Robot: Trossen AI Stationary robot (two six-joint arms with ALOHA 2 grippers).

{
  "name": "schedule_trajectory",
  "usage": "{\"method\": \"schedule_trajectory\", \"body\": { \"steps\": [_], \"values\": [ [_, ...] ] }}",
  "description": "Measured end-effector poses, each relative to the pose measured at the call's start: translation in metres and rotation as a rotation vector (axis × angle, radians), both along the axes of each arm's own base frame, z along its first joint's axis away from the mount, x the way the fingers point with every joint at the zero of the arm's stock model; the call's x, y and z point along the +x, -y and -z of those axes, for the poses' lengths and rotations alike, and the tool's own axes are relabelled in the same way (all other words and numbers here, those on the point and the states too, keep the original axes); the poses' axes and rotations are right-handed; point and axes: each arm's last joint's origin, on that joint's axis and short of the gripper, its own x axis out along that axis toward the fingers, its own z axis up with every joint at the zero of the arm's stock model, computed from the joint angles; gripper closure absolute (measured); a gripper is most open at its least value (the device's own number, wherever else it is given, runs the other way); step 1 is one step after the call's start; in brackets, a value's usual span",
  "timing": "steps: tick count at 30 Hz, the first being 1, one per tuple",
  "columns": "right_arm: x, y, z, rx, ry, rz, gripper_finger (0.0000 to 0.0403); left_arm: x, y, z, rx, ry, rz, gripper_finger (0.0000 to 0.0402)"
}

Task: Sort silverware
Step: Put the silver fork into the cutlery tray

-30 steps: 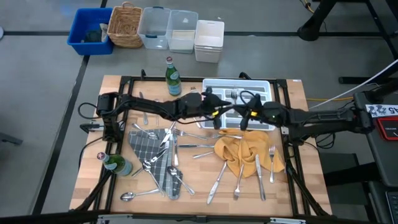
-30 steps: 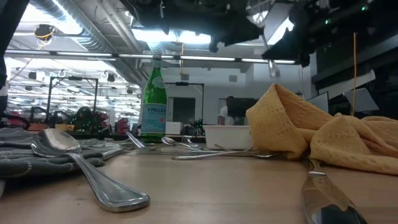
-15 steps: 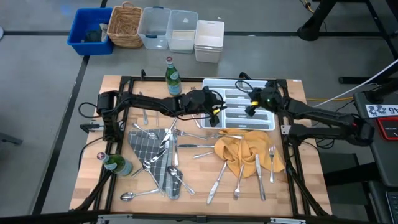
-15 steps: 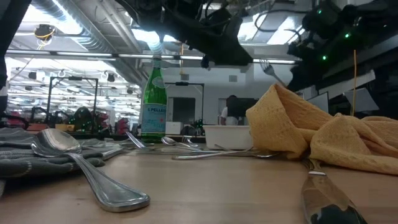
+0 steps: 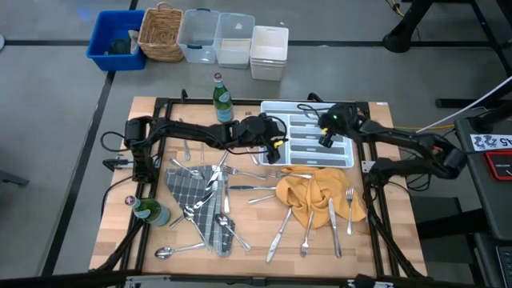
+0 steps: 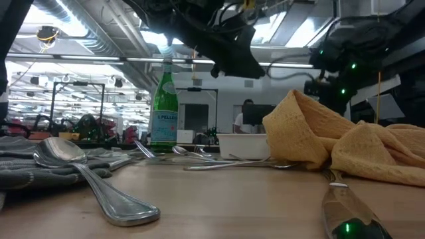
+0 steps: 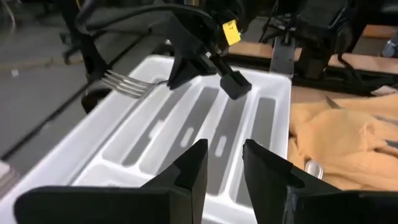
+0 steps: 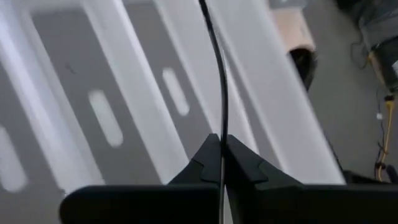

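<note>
My right gripper (image 5: 324,134) is shut on a silver fork (image 7: 124,84) above the far part of the white compartmented tray (image 5: 346,109). The fork shows edge-on in the right wrist view (image 8: 219,74). My left gripper (image 5: 277,142) hovers at the tray's left end (image 7: 273,87), its fingers a little apart and empty. Much loose silverware lies on the table (image 5: 256,189), on a grey checked cloth (image 5: 192,196) and on a yellow cloth (image 5: 314,192). A spoon (image 6: 86,174) lies near the low camera. My right gripper pinches the fork's handle (image 8: 221,127) between its two fingertips; the fingers hide how far along the handle. The fork sticks straight out ahead of the fingers. It is lifted clear over the tray, roughly level, its tines (image 7: 115,83) away from the gripper.
A green bottle (image 5: 222,100) stands just left of the tray, and another (image 5: 150,213) stands at the table's near left. Bins and a basket (image 5: 200,36) stand beyond the far edge. A person (image 6: 247,117) shows far behind the table in the low view.
My right gripper has carried the fork down and toward the table's far edge, over the tray, turning as it went. My left gripper has shifted a little toward the left and down.
</note>
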Motion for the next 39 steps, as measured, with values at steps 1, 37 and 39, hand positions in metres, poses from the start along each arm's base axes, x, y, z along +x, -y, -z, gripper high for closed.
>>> {"method": "schedule_trajectory", "body": {
  "steps": [1, 37, 39],
  "values": [
    [0.000, 0.002, 0.004, 0.011, -0.017, 0.003, 0.0395, -0.002, -0.002, 0.000, -0.019, -0.006, -0.012, 0.0311],
    [0.000, 0.015, 0.029, 0.011, -0.208, -0.036, 0.0381, -0.120, -0.031, 0.017, -0.531, -0.899, -0.553, 0.0312],
    [-0.001, 0.015, 0.029, 0.010, -0.209, -0.035, 0.0380, -0.128, -0.031, 0.017, -0.556, -0.953, -0.598, 0.0312]
  ]
}}
